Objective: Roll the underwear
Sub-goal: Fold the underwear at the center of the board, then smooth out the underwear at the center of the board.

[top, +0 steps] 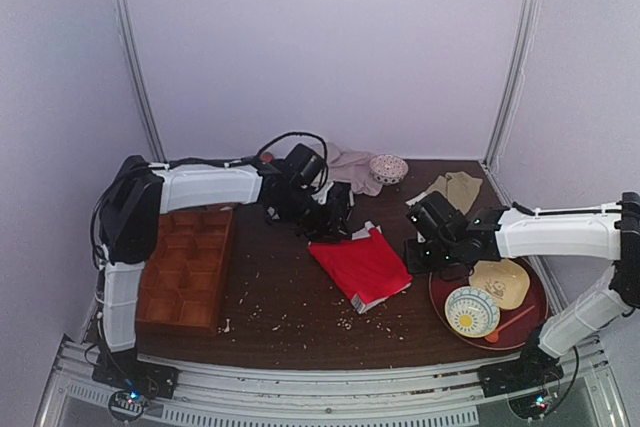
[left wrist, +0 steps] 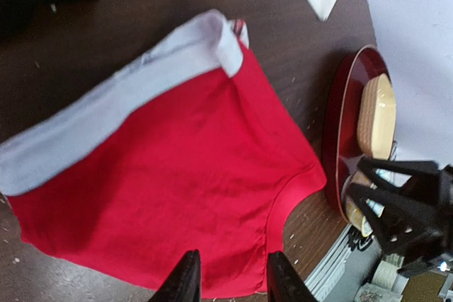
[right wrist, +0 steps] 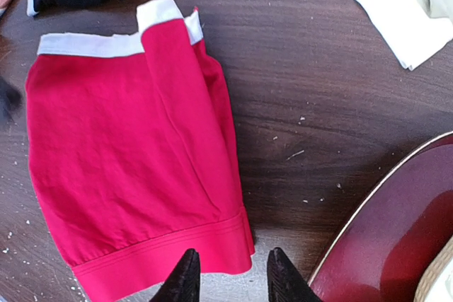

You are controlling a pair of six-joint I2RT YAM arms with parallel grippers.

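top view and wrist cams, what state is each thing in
underwear: lying flat, one side folded over, not rolled
left hand: open, empty
right hand: open, empty
plate: holds bowl and yellow dish
bowl: upright on plate
tray: compartments look empty

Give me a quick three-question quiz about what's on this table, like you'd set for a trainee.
1. True or false: the red underwear is already rolled into a tube.
2. What sits on the dark red plate? A) a patterned bowl B) a teapot C) a pair of scissors
3. Fill in: the wooden compartment tray lies on the ___ arm's side.
Key: 1 false, it lies flat with one side folded over. 2 A. 3 left.
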